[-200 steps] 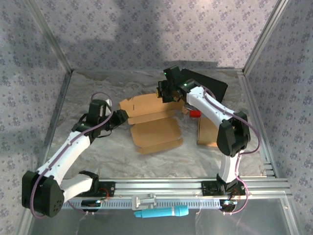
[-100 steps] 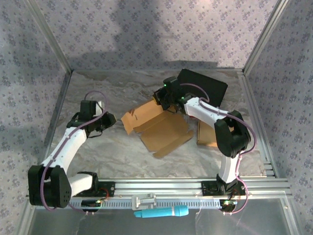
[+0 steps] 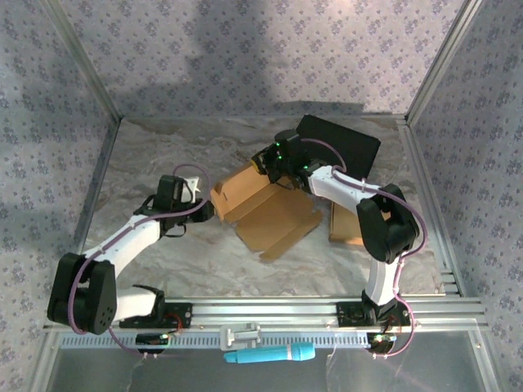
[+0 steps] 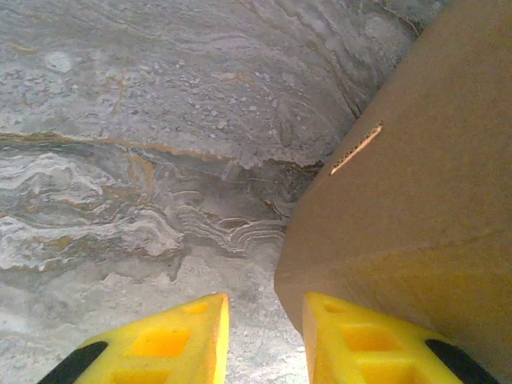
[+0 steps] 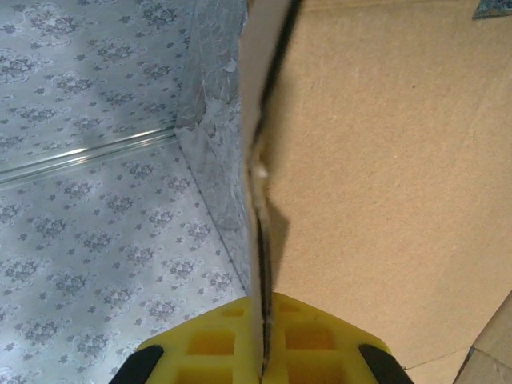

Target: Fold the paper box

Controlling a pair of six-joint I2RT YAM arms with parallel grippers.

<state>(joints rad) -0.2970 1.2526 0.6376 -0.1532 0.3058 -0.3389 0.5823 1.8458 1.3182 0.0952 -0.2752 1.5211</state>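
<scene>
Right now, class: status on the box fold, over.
Right hand shut on paper box edge. Left hand open beside box. Box not yet folded. Second cardboard apart, right side.

The box [image 3: 270, 208] is brown cardboard, matt and faintly fibrous, and its raw edge looks layered in the right wrist view. The table [image 3: 204, 261] wears a grey marbled sheet, wrinkled and dull, perhaps cloth or coated paper. The left fingers [image 4: 176, 340] and right fingers [image 5: 208, 344] are matt yellow plastic, moulded with hollow cells. The arms [image 3: 131, 237] have smooth white plastic shells with a slight gloss. The rails [image 3: 278, 310] are satin metal. The walls [image 3: 245, 49] look like printed matt cloth. The panel [image 3: 347, 143] is matt black. The tool [image 3: 270, 354] is smooth teal plastic.
</scene>
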